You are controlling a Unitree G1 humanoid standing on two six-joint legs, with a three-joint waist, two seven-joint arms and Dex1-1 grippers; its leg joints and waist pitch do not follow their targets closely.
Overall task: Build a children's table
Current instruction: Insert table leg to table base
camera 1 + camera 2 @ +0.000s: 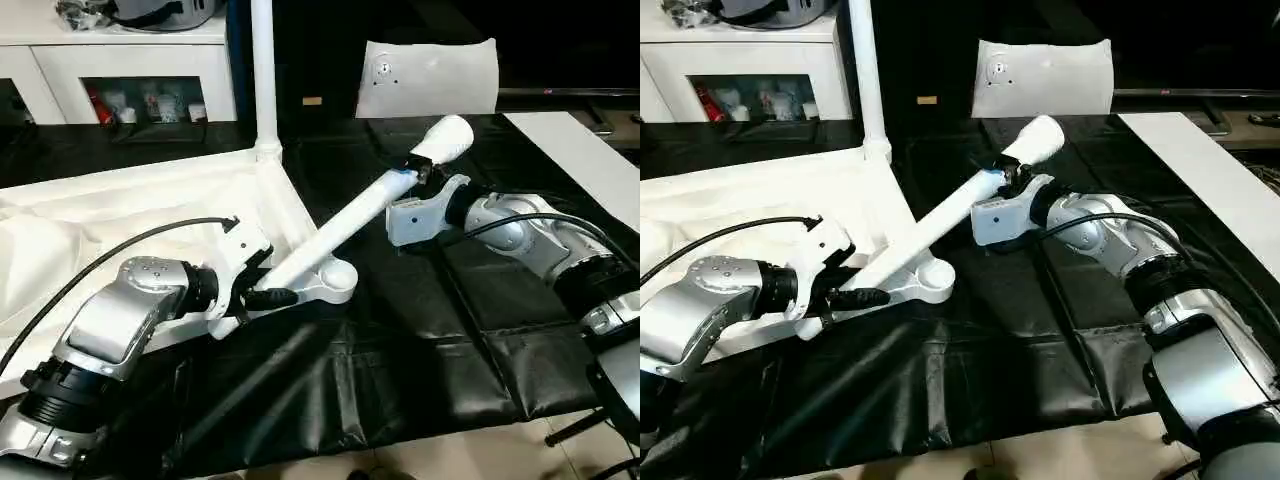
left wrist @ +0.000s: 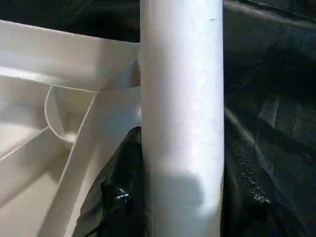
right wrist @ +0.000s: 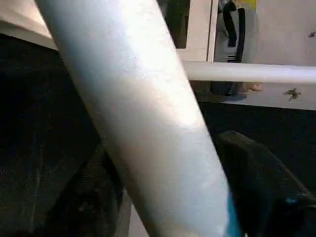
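Note:
The children's table lies upside down, its white top [image 1: 150,195] on the left of the black-covered surface. One white leg [image 1: 263,70] stands upright in the far corner socket. A second leg [image 1: 360,215] slants from left of the near right corner socket [image 1: 335,282] up towards the right. My left gripper [image 1: 268,287] is shut on this slanting leg near its lower end, with one black finger [image 1: 272,297] showing under it. My right gripper [image 1: 418,172] is at the leg's upper part, just below its rounded end [image 1: 447,135]. Both wrist views look straight at the leg [image 2: 181,118] [image 3: 148,123].
A white cabinet [image 1: 130,60] with shelves stands at the back left. A white padded panel [image 1: 430,75] leans at the back and a white board [image 1: 585,150] lies at the far right. The black cover [image 1: 400,340] ends at the front edge, with floor [image 1: 480,450] below.

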